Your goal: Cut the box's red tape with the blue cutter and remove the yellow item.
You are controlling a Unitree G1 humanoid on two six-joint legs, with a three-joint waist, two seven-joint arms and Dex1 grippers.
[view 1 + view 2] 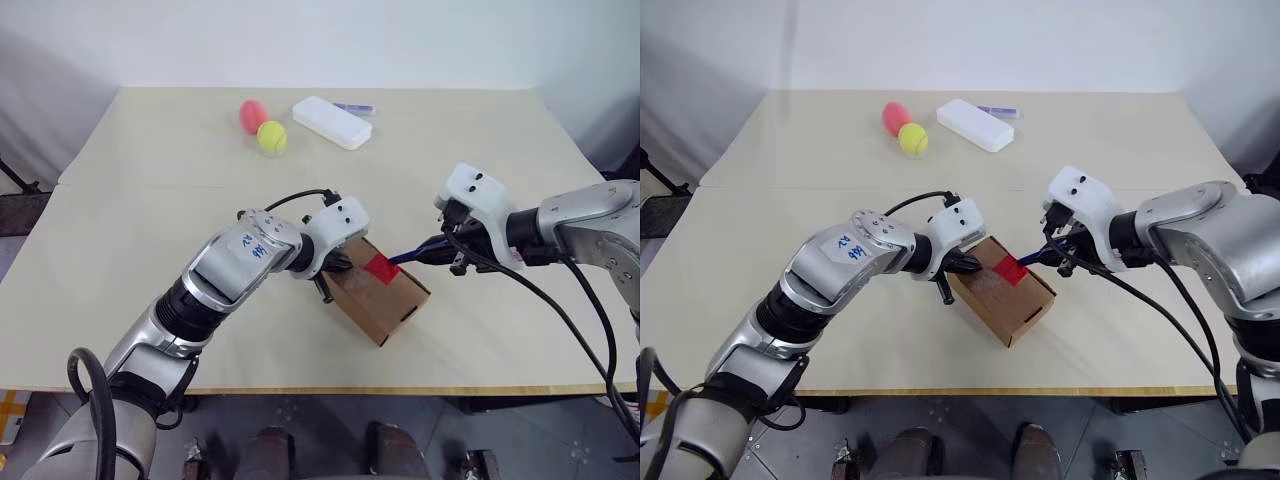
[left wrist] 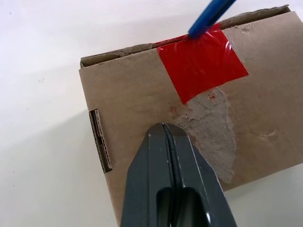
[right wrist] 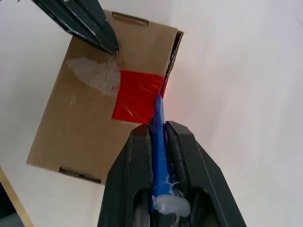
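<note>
The brown cardboard box (image 1: 385, 300) lies near the table's front edge, flaps closed. The red tape (image 2: 201, 61) sits across its top seam beside a torn grey patch. My left gripper (image 2: 164, 127) is shut and empty, its tip pressing on the box top next to the tape. From the right, my right gripper (image 3: 160, 126) is shut on the blue cutter (image 3: 158, 118). The cutter's tip rests at the tape's edge by the flap seam (image 1: 400, 258). The yellow item is at the back of the table.
At the back of the table lie a pink-red ball (image 1: 252, 115), a yellow-green ball (image 1: 271, 137), a flat white case (image 1: 331, 122) and a small purple stick (image 1: 355, 107). The table's front edge (image 1: 320, 390) runs close in front of the box.
</note>
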